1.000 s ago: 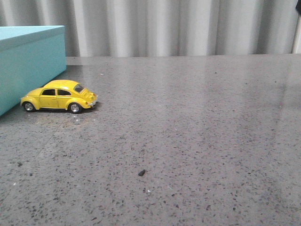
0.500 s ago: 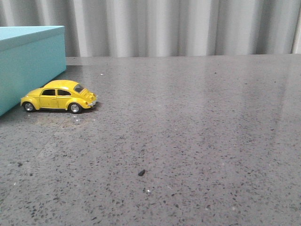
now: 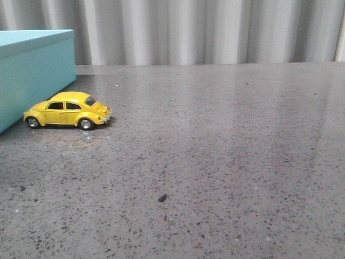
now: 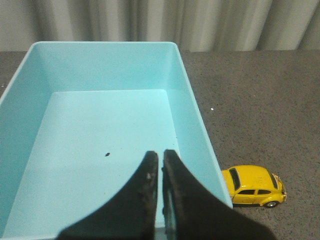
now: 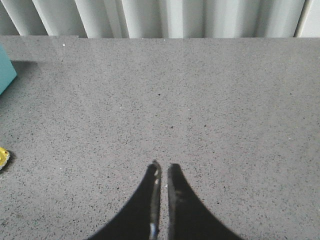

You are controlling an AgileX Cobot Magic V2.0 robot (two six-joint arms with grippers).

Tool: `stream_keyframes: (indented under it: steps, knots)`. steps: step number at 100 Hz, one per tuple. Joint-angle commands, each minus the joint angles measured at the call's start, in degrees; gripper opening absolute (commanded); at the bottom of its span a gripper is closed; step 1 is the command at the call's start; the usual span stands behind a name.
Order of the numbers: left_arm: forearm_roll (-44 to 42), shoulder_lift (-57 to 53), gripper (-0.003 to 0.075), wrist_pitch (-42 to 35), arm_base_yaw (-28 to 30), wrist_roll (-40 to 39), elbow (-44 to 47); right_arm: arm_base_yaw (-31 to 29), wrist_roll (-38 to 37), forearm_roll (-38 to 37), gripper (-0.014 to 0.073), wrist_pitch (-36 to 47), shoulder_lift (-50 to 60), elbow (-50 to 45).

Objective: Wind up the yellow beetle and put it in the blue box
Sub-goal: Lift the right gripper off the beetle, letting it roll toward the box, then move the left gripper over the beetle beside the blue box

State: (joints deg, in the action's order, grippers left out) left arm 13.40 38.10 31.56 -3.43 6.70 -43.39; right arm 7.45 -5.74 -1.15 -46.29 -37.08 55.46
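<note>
The yellow beetle (image 3: 68,110) stands on its wheels on the grey table, close beside the blue box (image 3: 33,70) at the far left. In the left wrist view the box (image 4: 22,100) is open and empty, with the beetle (image 4: 254,186) just outside its wall. My left gripper (image 4: 160,154) is shut and empty, held over the inside of the box. My right gripper (image 5: 163,166) is shut and empty over bare table, well away from the beetle, whose tip (image 5: 2,157) shows at that view's edge. Neither gripper shows in the front view.
A small dark speck (image 3: 161,198) lies on the speckled grey table (image 3: 226,151). A pleated grey curtain (image 3: 205,29) closes off the back edge. A corner of the box (image 5: 6,70) shows in the right wrist view.
</note>
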Motion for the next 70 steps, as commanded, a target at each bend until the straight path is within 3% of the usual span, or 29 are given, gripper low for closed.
stream_keyframes:
  steps: [1, 14, 29, 38, 60, 70]
  knots:
    - [4.72, 3.19, -0.0021, -3.37, 0.08, 4.47, -3.09, -0.01, 0.39, -0.25, -0.0041, 4.44, 1.74, 0.66]
    - [10.84, 7.69, -0.002, -2.86, 0.08, 14.73, -5.56, -0.01, 0.39, -0.25, -0.0041, 3.77, 2.93, 0.1]
    - [18.15, 12.47, 0.0004, -1.07, 0.08, 20.86, -8.72, -0.01, 0.39, -0.25, -0.0041, 1.17, 2.99, 0.1]
    - [21.16, 15.13, 0.0092, 2.1, 0.08, 25.52, -11.15, -0.01, 0.39, -0.25, -0.0041, -0.34, 2.99, 0.1]
    - [25.2, 18.21, 0.0393, 4.51, 0.08, 35.72, -15.8, -0.01, 0.39, -0.25, -0.0041, -1.72, 2.99, 0.1]
    - [25.26, 18.5, 0.0466, 4.51, 0.08, 39.85, -16.98, -0.01, 0.39, -0.25, -0.0041, -2.08, 2.99, 0.1]
